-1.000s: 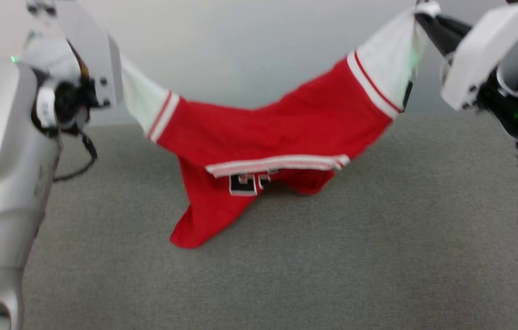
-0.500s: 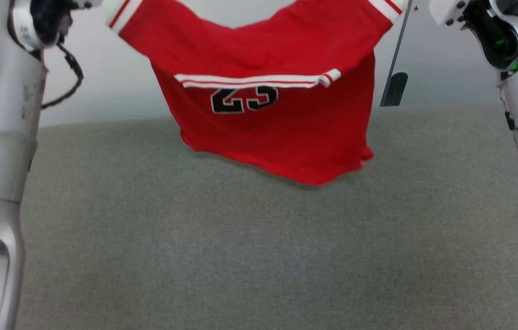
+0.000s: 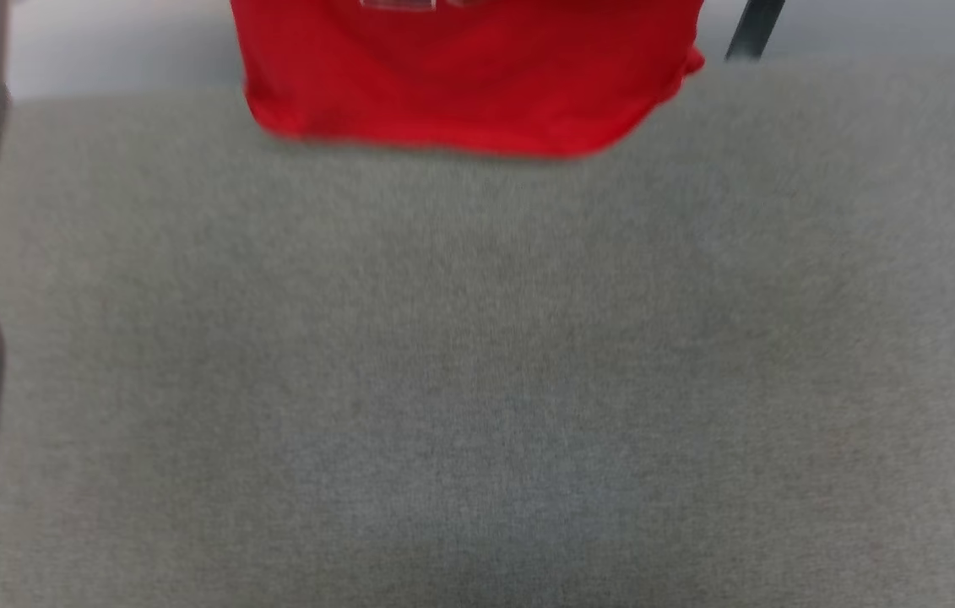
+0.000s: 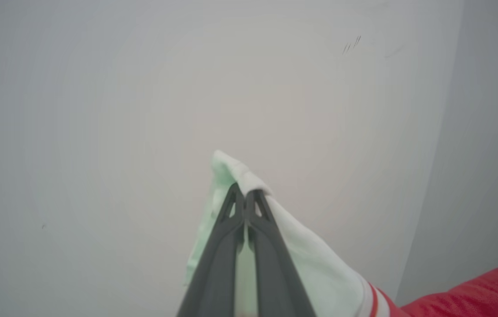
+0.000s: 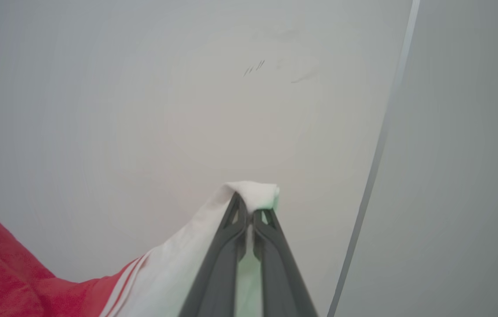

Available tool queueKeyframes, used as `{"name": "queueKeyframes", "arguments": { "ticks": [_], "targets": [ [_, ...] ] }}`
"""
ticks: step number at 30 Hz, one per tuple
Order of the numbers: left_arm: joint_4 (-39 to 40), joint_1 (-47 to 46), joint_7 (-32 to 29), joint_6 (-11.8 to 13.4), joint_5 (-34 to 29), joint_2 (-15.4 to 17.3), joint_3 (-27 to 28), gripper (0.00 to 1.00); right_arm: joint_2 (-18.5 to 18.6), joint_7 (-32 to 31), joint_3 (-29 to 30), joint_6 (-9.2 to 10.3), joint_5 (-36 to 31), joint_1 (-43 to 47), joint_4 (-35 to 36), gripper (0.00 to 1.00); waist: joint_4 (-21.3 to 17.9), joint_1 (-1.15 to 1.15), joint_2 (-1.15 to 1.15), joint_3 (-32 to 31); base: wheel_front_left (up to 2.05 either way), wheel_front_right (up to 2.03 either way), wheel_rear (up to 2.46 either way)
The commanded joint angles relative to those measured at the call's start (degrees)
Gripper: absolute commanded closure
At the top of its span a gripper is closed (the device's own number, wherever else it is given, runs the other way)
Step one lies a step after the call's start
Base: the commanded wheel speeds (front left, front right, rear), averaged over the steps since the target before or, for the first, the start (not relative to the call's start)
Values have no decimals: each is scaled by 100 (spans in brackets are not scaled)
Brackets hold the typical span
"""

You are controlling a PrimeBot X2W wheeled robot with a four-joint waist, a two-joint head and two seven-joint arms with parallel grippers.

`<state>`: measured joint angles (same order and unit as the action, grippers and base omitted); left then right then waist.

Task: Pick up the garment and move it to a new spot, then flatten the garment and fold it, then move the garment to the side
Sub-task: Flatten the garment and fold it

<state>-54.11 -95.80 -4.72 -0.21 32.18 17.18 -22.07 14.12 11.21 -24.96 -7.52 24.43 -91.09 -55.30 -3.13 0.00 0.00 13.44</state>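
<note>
Garment: red hem hanging at top centre of head view, grey cloth surface below (blurred). Left gripper, right gripper: each pinched tight on a white sleeve.

One garment, two tools, the left tool and right tool, and one grey surface.

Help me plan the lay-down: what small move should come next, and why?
Probably lower both arms toward the robot, trailing the hem onto the grey surface. The left gripper and right gripper each pinch a white sleeve, so the garment hangs spread, its hem over the surface's far part.
</note>
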Motion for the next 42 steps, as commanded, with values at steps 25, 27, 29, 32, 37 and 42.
{"name": "queueKeyframes", "arguments": {
  "ticks": [25, 27, 29, 32, 37, 42],
  "targets": [
    [-1481, -1520, 1897, -429, -19, -712, -5, 100, 106, 393, 1759, 6, -2234, -597, 463, 100, 969, 0, 0, 3283, 0, 0, 0],
    [-1606, -1415, 1865, -459, 24, -731, -18, 100, 72, 393, 1628, 6, -2144, -491, 428, 100, 983, 0, 0, 3173, 0, 0, 0],
    [-1707, -1299, 1746, -495, 56, -739, -33, 100, 63, 392, 1428, 6, -1994, -377, 407, 100, 989, 0, 0, 3039, 0, 0, 0],
    [-1824, -1073, 1420, -559, 86, -738, -94, 100, 78, 392, 1073, 6, -1644, -199, 187, 100, 984, 0, 0, 2744, 0, 0, 0],
    [-1906, -756, 958, -630, 137, -616, -158, 100, 144, 277, 453, 6, -907, -3, -51, 100, 943, 0, 0, 2316, 0, 0, 0],
    [-1941, -181, 548, -682, 27, -481, -407, 100, 445, -127, -606, 6, -3, 544, 213, 100, 919, 0, 0, 1662, 0, 0, 0]
  ]
}}
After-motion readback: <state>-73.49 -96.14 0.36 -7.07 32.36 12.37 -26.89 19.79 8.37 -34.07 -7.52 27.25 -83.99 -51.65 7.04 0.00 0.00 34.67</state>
